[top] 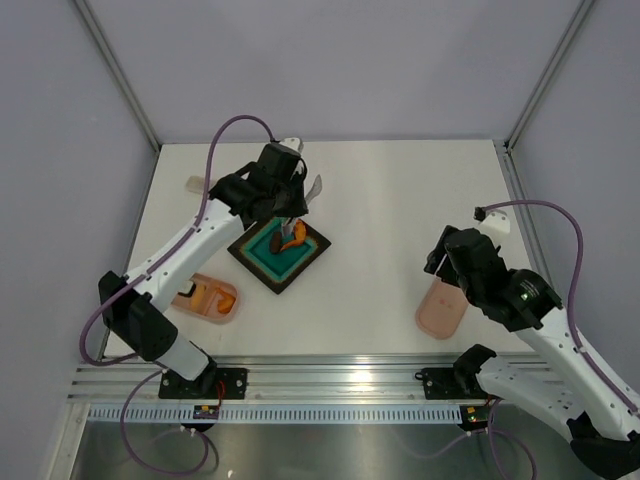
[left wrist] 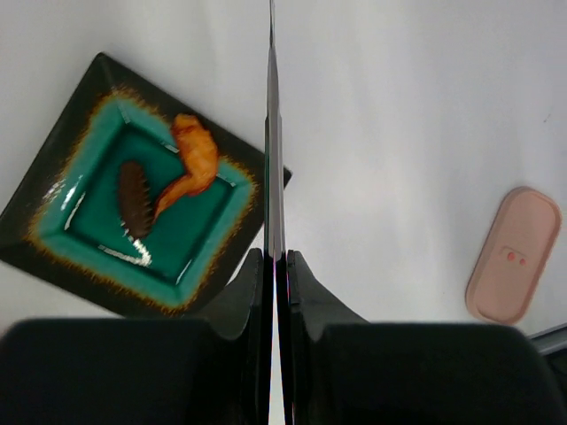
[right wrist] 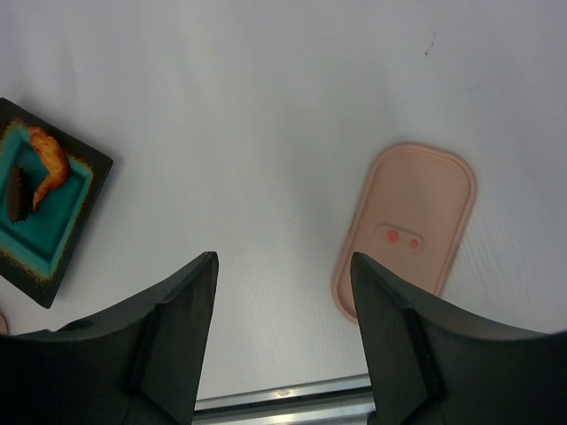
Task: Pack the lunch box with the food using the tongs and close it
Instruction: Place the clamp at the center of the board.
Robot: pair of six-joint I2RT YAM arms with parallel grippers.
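Observation:
My left gripper point(top: 290, 212) point(left wrist: 275, 255) is shut on the slim silver tongs point(left wrist: 273, 133), whose arms are pressed together and run off the top of the left wrist view. It hovers over a dark square tray point(top: 262, 262) point(left wrist: 53, 190) holding food: an orange shrimp point(top: 293, 235) point(left wrist: 195, 159) and a brown lump point(left wrist: 135, 199). The pink lunch box point(top: 200, 298) sits near the left arm with an orange piece point(top: 222, 298) inside. Its spotted lid point(top: 441, 308) point(right wrist: 407, 226) lies at the right. My right gripper point(top: 445, 262) point(right wrist: 283, 257) stands open near the lid, holding nothing.
A pale object point(top: 195, 184) peeks out behind the left arm at the back left. The table's near edge is an aluminium rail point(top: 320, 370) point(right wrist: 283, 400). Grey walls close in the table at the back and sides.

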